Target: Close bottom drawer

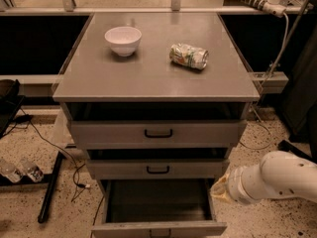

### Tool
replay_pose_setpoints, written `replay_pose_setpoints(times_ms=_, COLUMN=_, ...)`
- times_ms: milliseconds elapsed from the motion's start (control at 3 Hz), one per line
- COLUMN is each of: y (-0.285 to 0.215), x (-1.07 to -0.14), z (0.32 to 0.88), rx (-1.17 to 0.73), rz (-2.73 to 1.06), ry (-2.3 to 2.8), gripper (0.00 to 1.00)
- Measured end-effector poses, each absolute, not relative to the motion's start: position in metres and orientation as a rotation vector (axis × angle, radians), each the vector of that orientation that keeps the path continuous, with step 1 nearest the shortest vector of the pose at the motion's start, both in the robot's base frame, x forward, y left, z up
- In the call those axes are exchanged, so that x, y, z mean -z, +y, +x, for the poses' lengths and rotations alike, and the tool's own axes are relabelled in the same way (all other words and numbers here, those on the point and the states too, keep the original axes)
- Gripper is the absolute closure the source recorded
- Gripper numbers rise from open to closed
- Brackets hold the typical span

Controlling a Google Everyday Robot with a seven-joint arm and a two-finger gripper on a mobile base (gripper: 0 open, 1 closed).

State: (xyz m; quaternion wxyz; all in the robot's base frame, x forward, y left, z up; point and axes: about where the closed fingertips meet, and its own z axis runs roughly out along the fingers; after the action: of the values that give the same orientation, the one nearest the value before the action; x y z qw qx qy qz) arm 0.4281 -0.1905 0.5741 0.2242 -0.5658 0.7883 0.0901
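Note:
The bottom drawer of the grey cabinet is pulled far out. Its front panel lies at the lower edge of the camera view and its dark inside looks empty. The small black handle is cut off by the frame edge. My white arm reaches in from the right. The gripper at its yellowish end sits just beside the drawer's right side wall, near the cabinet body. I cannot tell if it touches the drawer.
The middle drawer and top drawer stand slightly open. A white bowl and a crushed can sit on the cabinet top. Cables, a black bar and bottles lie on the floor at left.

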Motion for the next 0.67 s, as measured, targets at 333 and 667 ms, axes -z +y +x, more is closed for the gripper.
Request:
replay_pose_setpoints(times_ms=333, y=-0.190, x=-0.574, z=0.428, rx=-0.249, rz=-1.563, ry=2.175, gripper=1.00)
replay_pose_setpoints(times_ms=667, y=-0.185, x=-0.557, z=0.426, rx=-0.252, rz=-1.588, ry=2.166, gripper=1.00)
